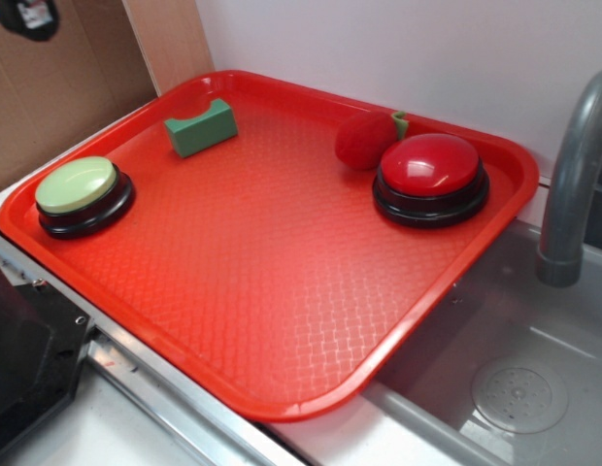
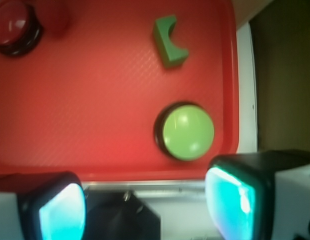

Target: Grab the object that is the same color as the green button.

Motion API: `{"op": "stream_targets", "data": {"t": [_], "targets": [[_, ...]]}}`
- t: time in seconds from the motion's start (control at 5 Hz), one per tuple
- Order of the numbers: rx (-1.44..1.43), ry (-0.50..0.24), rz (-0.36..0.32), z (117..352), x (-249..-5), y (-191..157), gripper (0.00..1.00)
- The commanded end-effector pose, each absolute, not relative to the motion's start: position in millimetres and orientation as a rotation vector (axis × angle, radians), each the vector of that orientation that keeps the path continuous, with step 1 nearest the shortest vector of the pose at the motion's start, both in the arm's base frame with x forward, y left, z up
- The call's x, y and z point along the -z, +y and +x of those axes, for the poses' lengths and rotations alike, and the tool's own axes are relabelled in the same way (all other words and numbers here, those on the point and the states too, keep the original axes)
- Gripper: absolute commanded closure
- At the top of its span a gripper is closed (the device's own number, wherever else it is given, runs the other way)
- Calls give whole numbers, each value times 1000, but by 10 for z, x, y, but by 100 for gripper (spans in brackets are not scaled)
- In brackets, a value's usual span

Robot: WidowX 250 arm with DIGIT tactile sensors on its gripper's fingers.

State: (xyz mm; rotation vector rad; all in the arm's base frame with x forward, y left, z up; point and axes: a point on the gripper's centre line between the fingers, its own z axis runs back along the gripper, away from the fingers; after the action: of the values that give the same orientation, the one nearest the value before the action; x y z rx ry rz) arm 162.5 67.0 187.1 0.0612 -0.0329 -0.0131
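Block (image 1: pixel 201 127) sits alone near the tray's (image 1: pixel 282 291) far-left corner, notch toward the left rim, lying at an angle to the rims. Green button (image 1: pixel 78 186) is near it along the left rim, apart from it, not touching. Red button (image 1: pixel 430 165) and strawberry (image 1: pixel 366 141) are well away on the far right, so no clutter around my target. Gripper (image 2: pixel 145 205) hangs over the tray's near edge, fingers spread wide, nothing between them; the exterior view barely shows it, at the top-left corner. From the wrist, the block (image 2: pixel 169 41) is ahead, past the green button (image 2: pixel 187 132). My call: reach hasn't really begun. I'd pass over the button dome, twist the wrist to square with the block's long sides, then drop and pinch across the narrow width. Risk is nudging it against the rim.
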Motion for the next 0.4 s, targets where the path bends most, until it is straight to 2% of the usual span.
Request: {"op": "stream_targets", "data": {"t": [0.0, 0.2], "targets": [[55, -159, 235, 2238, -1612, 971, 0], [27, -225, 263, 2388, -1416, 1093, 0]]}}
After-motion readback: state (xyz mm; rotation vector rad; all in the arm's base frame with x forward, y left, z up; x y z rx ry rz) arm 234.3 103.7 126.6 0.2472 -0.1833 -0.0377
